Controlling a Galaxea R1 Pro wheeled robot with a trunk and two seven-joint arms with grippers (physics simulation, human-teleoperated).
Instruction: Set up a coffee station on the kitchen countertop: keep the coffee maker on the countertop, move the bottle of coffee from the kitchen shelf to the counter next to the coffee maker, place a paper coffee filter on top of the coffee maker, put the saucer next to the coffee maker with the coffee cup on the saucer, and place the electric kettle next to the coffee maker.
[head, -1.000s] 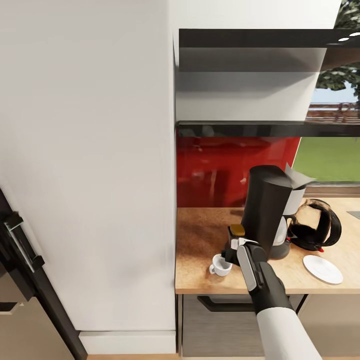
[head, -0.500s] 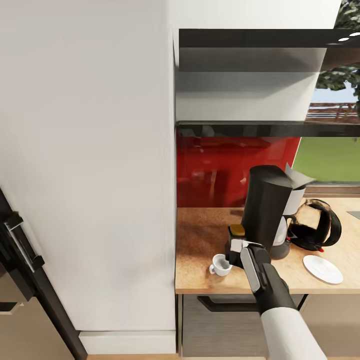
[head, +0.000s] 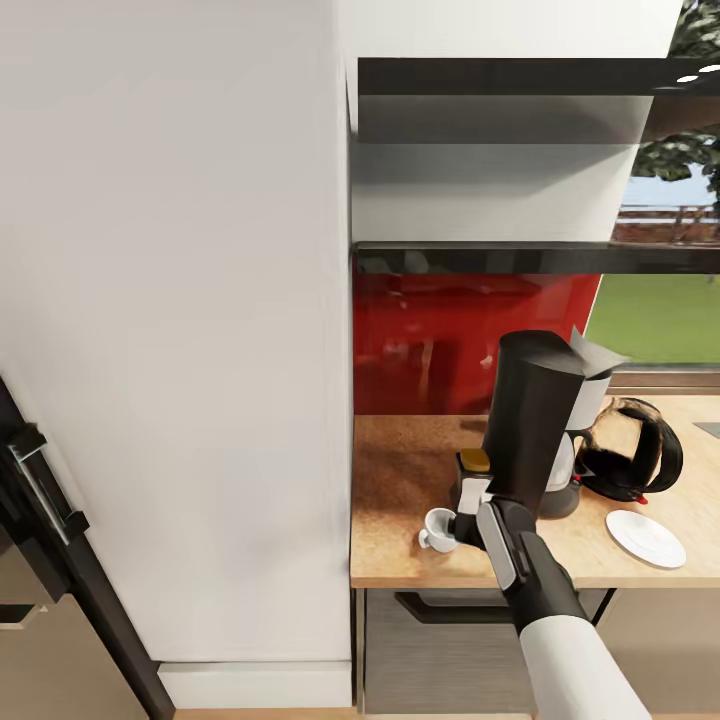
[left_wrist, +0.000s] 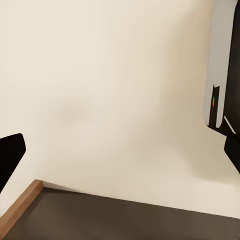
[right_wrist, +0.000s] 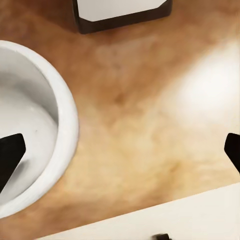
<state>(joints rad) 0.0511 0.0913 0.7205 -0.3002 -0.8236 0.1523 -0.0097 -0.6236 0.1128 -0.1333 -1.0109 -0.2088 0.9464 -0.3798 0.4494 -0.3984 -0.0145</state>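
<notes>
Beige wood-look table (head: 400, 480) carries one of each thing I count: one coffee maker (head: 533, 420), tall and black, far of my arm; one bottle of coffee (head: 472, 478) with its brown-orange cap just left of the machine's base; one coffee cup (head: 438, 530), white, near the front edge; one electric kettle (head: 632, 450) just right of the machine; and one saucer (head: 646, 538), bare, well apart from the cup at the near right. One glossy black kitchen shelf (head: 480, 258) runs above the red backsplash (head: 430, 330).

My right pincer (head: 466, 524) hangs low over the table just right of the cup and near of the bottle. From its own camera my right pincer (right_wrist: 120, 150) is spread wide: one dark fingertip (right_wrist: 10, 155) lies over the cup's white bowl, the other over bare wood outside the rim. It grips nothing, and I cannot tell whether it touches the cup.

My left pincer (left_wrist: 120, 150) is also parted wide and holds nothing, facing a pale wall (left_wrist: 110, 90)
</notes>
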